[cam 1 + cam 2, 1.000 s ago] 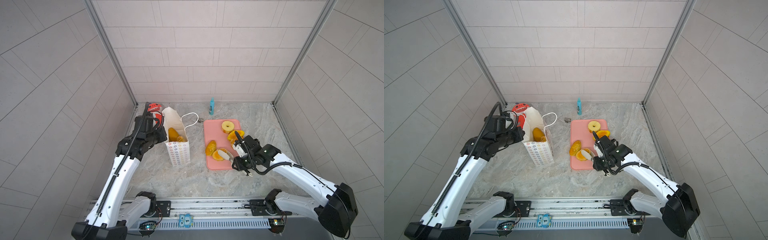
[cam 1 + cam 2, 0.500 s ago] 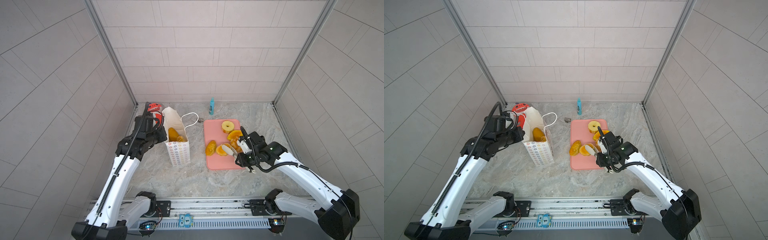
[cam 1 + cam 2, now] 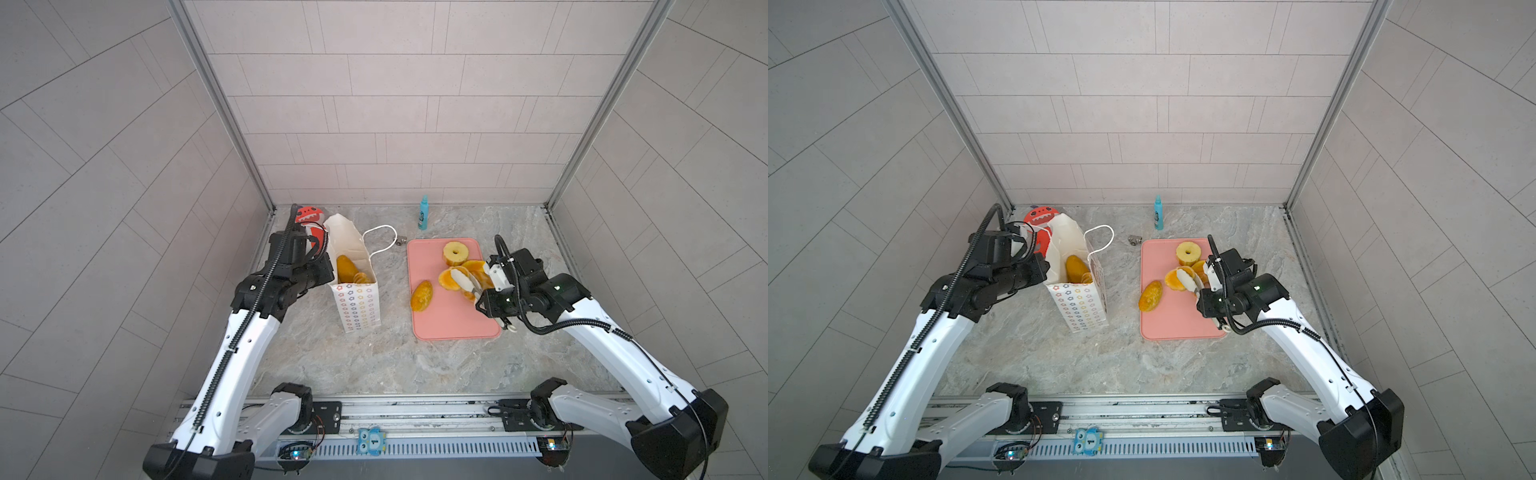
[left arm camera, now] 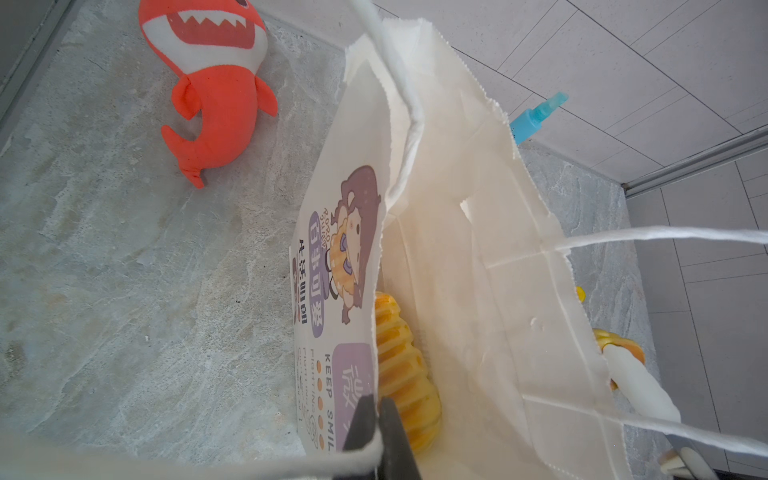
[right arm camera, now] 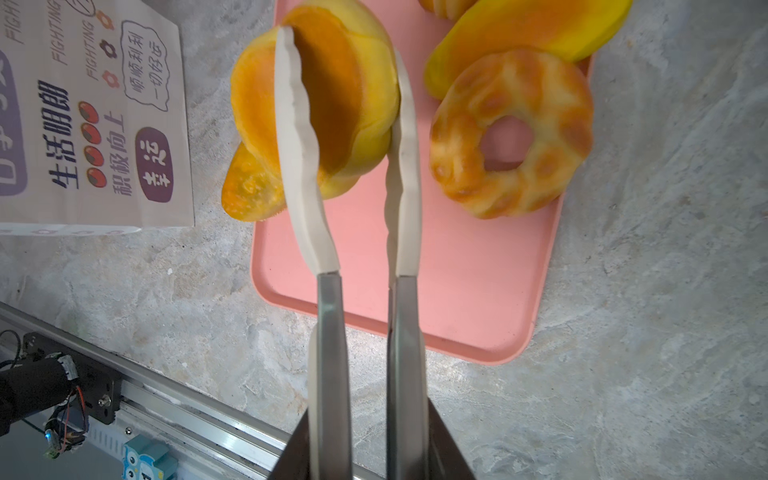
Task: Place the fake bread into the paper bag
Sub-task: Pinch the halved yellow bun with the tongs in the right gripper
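Fake bread bun point(image 5: 332, 104) clamped in right gripper point(image 5: 340, 45); left gripper point(image 4: 377, 405) seemingly pinches paper bag point(image 4: 478, 249) rim

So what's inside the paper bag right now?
Inside the paper bag a long golden loaf and a ridged yellow piece show. The bag's walls hide its bottom, so anything beneath them cannot be seen.

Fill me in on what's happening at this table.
The left gripper is shut on the rim of the paper bag, with two bread pieces already inside. The right gripper has its fingers closed on a round bun above the pink tray. A ring, a long piece and an oval bun at the edge are left on the tray.
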`<action>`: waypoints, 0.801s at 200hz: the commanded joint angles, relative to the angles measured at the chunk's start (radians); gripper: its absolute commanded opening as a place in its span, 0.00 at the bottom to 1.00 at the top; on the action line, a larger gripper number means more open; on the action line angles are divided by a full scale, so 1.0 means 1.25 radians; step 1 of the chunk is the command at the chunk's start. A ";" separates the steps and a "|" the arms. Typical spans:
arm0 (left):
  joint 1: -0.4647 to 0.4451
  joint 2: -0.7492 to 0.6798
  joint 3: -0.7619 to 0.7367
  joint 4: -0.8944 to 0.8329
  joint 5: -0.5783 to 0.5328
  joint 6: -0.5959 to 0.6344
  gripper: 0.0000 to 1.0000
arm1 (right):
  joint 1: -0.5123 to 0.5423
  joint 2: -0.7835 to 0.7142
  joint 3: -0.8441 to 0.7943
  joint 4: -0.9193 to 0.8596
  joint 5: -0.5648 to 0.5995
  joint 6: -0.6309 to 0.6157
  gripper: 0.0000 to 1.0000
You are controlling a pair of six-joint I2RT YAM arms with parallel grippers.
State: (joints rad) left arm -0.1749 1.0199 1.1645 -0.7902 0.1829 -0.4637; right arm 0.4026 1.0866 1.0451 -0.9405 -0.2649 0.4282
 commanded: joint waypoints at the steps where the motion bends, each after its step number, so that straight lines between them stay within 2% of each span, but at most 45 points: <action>1: 0.005 -0.004 0.001 -0.015 -0.003 0.004 0.06 | -0.008 -0.001 0.039 -0.004 0.012 -0.009 0.33; 87: 0.005 -0.005 -0.003 -0.016 -0.004 0.003 0.06 | -0.012 0.008 0.124 -0.035 0.015 -0.020 0.32; 160: 0.005 -0.005 -0.003 -0.014 -0.004 0.003 0.06 | -0.012 0.025 0.250 -0.079 0.008 -0.033 0.32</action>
State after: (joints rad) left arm -0.1749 1.0195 1.1645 -0.7902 0.1829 -0.4633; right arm 0.3916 1.1141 1.2930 -1.0210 -0.2584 0.4072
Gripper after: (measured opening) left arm 0.064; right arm 0.326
